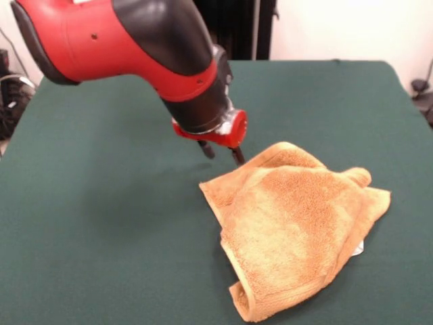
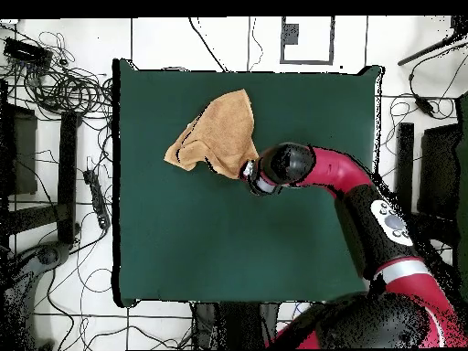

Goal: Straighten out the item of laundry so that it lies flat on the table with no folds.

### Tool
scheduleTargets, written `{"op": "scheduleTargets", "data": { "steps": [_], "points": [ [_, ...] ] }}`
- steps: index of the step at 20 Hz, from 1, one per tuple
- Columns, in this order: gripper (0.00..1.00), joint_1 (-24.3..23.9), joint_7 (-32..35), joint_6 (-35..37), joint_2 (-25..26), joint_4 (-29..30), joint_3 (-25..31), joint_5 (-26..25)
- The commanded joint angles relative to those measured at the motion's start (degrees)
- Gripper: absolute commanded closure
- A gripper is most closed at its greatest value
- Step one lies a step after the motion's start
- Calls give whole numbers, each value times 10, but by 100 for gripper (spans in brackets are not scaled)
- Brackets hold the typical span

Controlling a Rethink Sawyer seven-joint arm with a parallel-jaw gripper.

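The item of laundry (image 1: 298, 223), an orange-tan terry towel, lies crumpled and folded over itself on the green table (image 1: 101, 223), toward the near right in the front view. A small white label (image 1: 358, 249) peeks out at its right edge. My gripper (image 1: 222, 154) hangs low just off the towel's far left corner, open, with nothing between its two dark fingers. The right finger (image 1: 238, 156) stands close to the towel's edge. In the overhead view the towel (image 2: 219, 132) sits near the table's (image 2: 183, 238) top edge, with the gripper (image 2: 245, 170) at its lower right corner.
The red and black arm (image 2: 366, 196) reaches in across the table's right half in the overhead view. Cables and equipment (image 2: 55, 91) lie on the floor left of the table. The table's top edge (image 2: 247, 66) runs close behind the towel.
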Motion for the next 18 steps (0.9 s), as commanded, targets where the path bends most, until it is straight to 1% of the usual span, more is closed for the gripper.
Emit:
{"op": "scheduleTargets", "data": {
  "steps": [1,3,5,11,15,18],
  "points": [
    [0,44,-81,-47,64,-19,41,-11],
    [0,45,-81,-53,62,-15,39,-14],
    [0,43,-90,-51,71,-23,39,-14],
    [0,30,-106,-67,81,-11,36,-27],
    [0,23,-126,-46,79,-11,37,-28],
    [0,18,-132,-51,83,-12,41,-29]
  ]
}}
